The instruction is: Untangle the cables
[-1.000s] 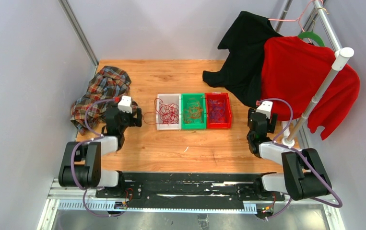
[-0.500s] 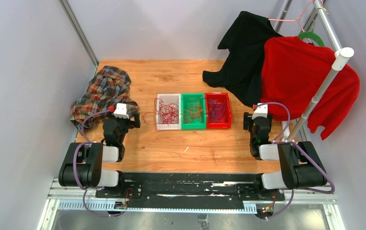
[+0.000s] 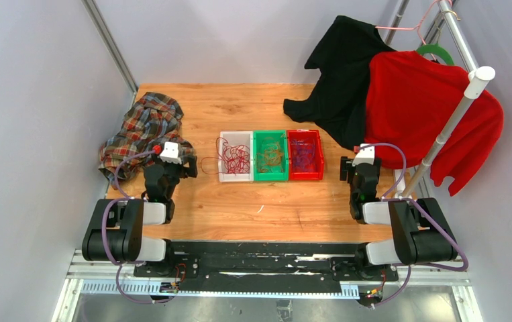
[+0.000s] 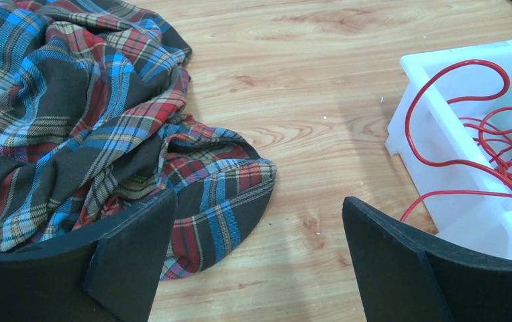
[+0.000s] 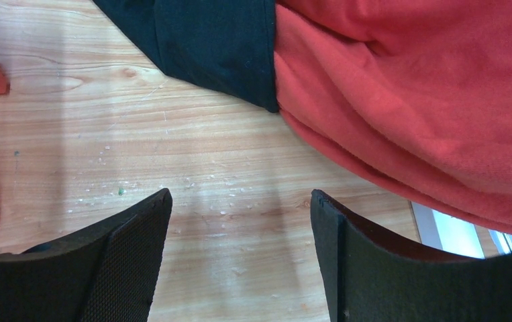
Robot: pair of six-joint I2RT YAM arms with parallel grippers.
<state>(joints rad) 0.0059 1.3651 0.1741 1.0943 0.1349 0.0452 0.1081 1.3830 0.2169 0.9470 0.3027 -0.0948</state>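
Three small bins stand side by side mid-table. The white bin (image 3: 225, 176) holds red cables (image 3: 237, 158), with one loop hanging over its left side onto the wood. The green bin (image 3: 270, 176) holds orange-yellow cables (image 3: 270, 156). The red bin (image 3: 304, 176) holds purple cables (image 3: 303, 153). My left gripper (image 3: 180, 169) is open and empty, low over the table left of the white bin. The red cables (image 4: 481, 134) and white bin (image 4: 434, 144) also show in the left wrist view. My right gripper (image 3: 350, 169) is open and empty, right of the red bin.
A plaid shirt (image 3: 142, 127) lies crumpled at the left, close to my left gripper. A black garment (image 3: 343, 74) and a red sweater (image 3: 427, 107) hang from a rack (image 3: 454, 114) at the back right, draping near my right gripper.
The left gripper rose a little and the right one shifted slightly between one second and half a second ago. Since then they have barely moved. The cables lie as before.
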